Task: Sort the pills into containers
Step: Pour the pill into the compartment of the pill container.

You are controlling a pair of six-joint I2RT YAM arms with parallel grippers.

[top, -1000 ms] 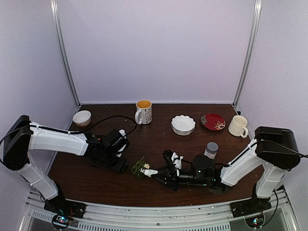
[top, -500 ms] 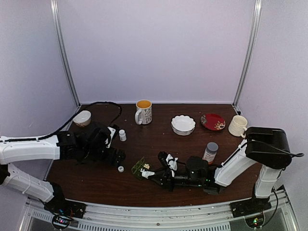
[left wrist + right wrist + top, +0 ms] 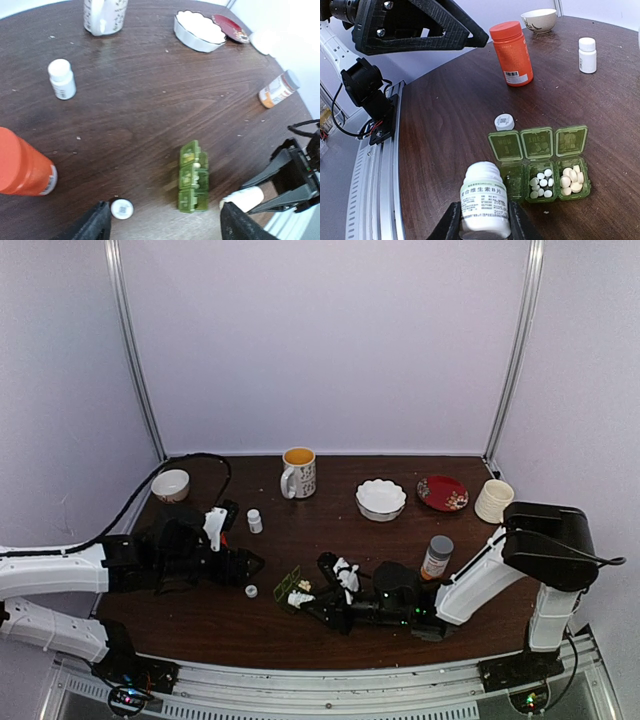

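Pill box (image 3: 540, 165): flat on the table (image 3: 445, 100), three lids open, white pills (image 3: 544, 184) in two cells.
Handling: light, stiff, likely slippery; pinch the body's long sides, not the lids.
Right gripper (image 3: 482, 224): just beside the box, clamping a white bottle (image 3: 481, 192).
Left gripper (image 3: 166, 216): near the box, fingers wide, empty.

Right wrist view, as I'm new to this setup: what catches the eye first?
A white bottle in the right gripper fills the near edge. Just beyond it lies the green pill box, lids open, with white pills in two compartments. An orange bottle stands farther back.
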